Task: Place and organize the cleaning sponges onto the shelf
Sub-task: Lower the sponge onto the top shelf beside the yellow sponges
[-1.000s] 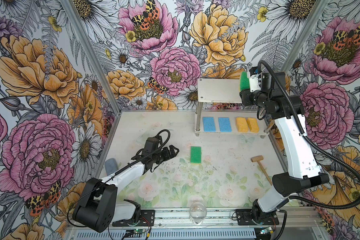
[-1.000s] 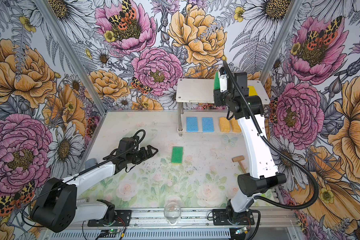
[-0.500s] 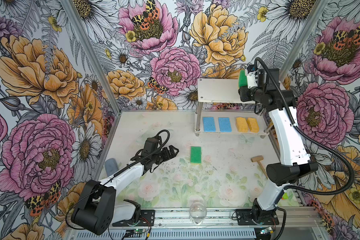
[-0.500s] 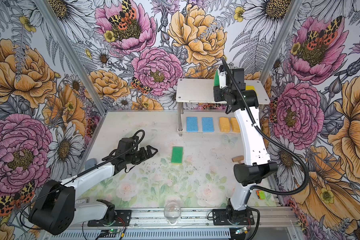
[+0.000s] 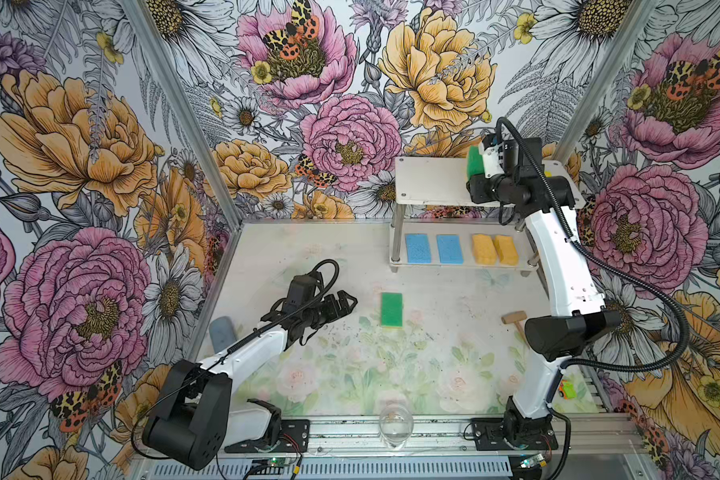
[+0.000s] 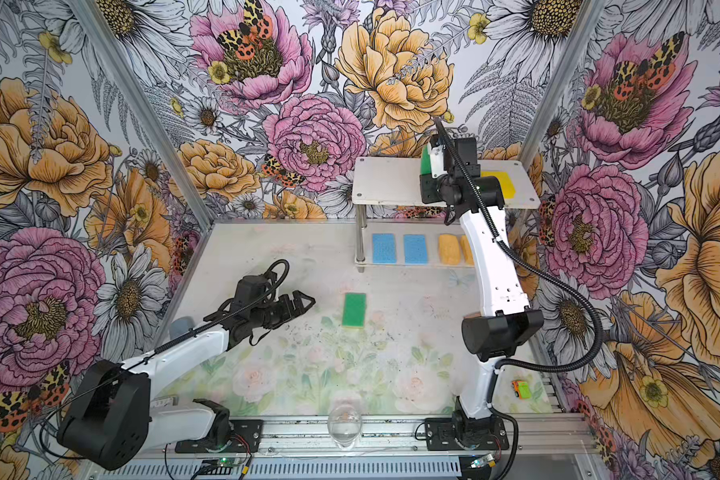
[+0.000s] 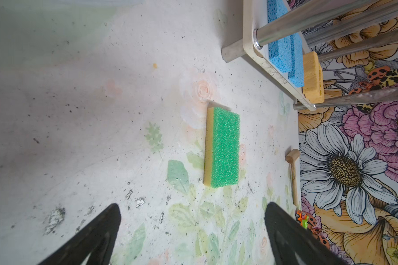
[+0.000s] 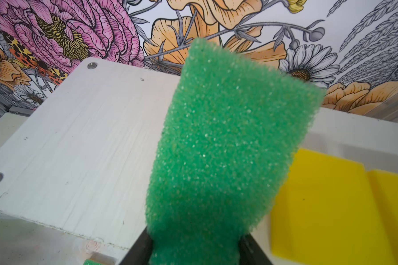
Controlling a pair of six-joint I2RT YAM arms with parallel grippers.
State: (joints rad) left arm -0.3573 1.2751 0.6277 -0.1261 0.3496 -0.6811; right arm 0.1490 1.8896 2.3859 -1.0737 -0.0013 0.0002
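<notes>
The right gripper (image 8: 193, 251) is pinching a green-topped sponge (image 8: 228, 137) by one end. Its jaws are pressed into the foam, so the sponge stands up out of them with its green face toward the wrist camera. It hangs over the top board of the shelf (image 5: 429, 183), near the middle of that board; whether it touches the board I cannot tell. On the same board, toward the shelf's right end in a top view, two bright yellow sponges (image 8: 319, 195) lie flat, side by side and touching. Four more lie in a row on the shelf's lower board: two blue sponges (image 5: 417, 248), slightly apart, toward its left end, then two orange-yellow sponges (image 5: 484, 249) just beside each other toward its right end. In front of the shelf, well apart from it on the table (image 5: 308, 249), the second green-topped sponge (image 5: 391, 309) lies flat, green face up. The left gripper (image 5: 344, 301) hovers near that sponge, farther from the shelf, with its jaws spread wide and pointed at it, not touching. A wooden mallet (image 5: 514, 319) lies in front of the shelf's right end.
</notes>
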